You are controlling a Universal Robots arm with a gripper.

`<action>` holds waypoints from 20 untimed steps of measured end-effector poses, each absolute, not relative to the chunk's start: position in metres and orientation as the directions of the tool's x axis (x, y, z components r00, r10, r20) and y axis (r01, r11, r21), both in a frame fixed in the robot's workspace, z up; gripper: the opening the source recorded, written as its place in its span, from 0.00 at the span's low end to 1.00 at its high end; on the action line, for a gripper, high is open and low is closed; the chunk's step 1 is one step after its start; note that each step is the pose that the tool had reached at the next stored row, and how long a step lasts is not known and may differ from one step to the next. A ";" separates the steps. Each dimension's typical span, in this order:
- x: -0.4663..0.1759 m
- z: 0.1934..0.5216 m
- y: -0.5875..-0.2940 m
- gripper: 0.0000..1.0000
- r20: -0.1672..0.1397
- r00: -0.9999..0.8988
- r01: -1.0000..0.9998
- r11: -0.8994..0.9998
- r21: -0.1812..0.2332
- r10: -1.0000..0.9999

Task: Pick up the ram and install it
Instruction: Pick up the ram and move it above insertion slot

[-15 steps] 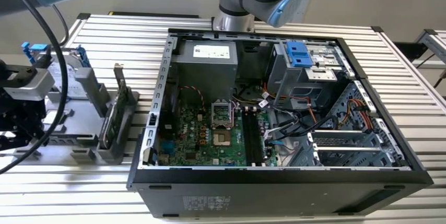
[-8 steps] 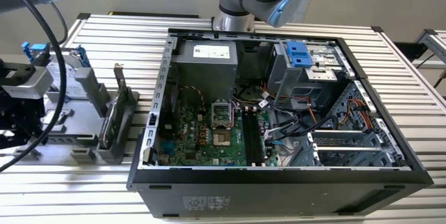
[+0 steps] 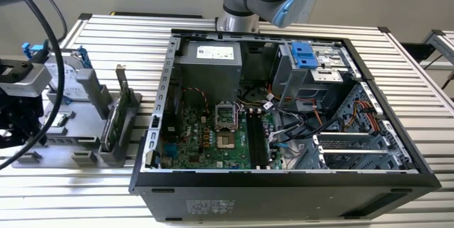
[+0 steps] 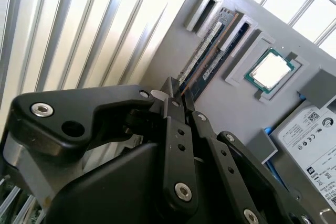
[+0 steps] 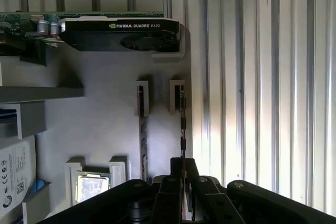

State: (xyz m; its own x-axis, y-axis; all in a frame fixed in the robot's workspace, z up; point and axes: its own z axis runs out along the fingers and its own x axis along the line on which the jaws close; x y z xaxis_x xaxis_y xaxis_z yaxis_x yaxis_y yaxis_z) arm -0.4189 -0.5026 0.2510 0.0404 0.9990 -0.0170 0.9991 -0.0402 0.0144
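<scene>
Ram point(image 5: 182, 129) is seen standing on its long edge in a grey holder point(image 5: 105, 124), directly under the claw point(image 5: 184, 166). In the second wrist view the same stick point(image 4: 205, 51) runs away from the claw point(image 4: 172, 97) toward an end slot of the holder. The claw is set narrow, and its fingertips point(image 5: 177, 167) appear to be closed on the upper edge of the stick, near the middle of its length.

Several risks are judged from this. Though the stick is held near its centre, it could be tilted when lifted, and the far end could be jammed in its slot. A second stick point(image 5: 142, 145) stands just beside the claw, in the neighbouring slot, so it could be struck if the claw is moved sideways. The grip is taken on a thin edge only, so the stick could slip or turn between the pads during carrying. The open computer case point(image 3: 284, 180) is well apart from the claw, and a turned stick could not be seated cleanly in the memory slots point(image 3: 257, 137).
</scene>
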 end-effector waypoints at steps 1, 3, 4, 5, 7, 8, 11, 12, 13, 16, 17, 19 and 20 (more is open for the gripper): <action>-0.419 0.252 -0.503 0.00 -0.017 0.040 0.999 -0.040 0.014 0.999; -0.419 0.254 -0.503 0.00 -0.017 0.040 0.999 -0.040 0.014 0.999; -0.419 0.255 -0.503 0.00 -0.017 0.040 0.999 -0.040 0.014 0.999; -0.419 0.256 -0.503 0.00 -0.017 0.040 0.999 -0.040 0.014 0.999; -0.419 0.257 -0.503 0.00 -0.017 0.040 0.999 -0.040 0.014 0.999; -0.419 0.258 -0.503 0.00 -0.017 0.040 0.999 -0.040 0.014 0.999; -0.419 0.261 -0.503 0.00 -0.017 0.040 0.999 -0.040 0.014 0.999; -0.419 0.262 -0.503 0.00 -0.017 0.041 0.999 -0.040 0.014 0.999; -0.419 0.262 -0.502 0.00 -0.017 0.041 0.999 -0.040 0.014 0.999; -0.419 0.265 -0.503 0.00 -0.017 0.040 0.999 -0.040 0.015 0.999; -0.419 0.265 -0.503 0.00 -0.017 0.040 0.999 -0.040 0.014 0.999; -0.419 0.267 -0.503 0.00 -0.017 0.040 0.999 -0.040 0.014 0.999; -0.419 0.267 -0.503 0.00 -0.017 0.040 0.999 -0.040 0.015 0.999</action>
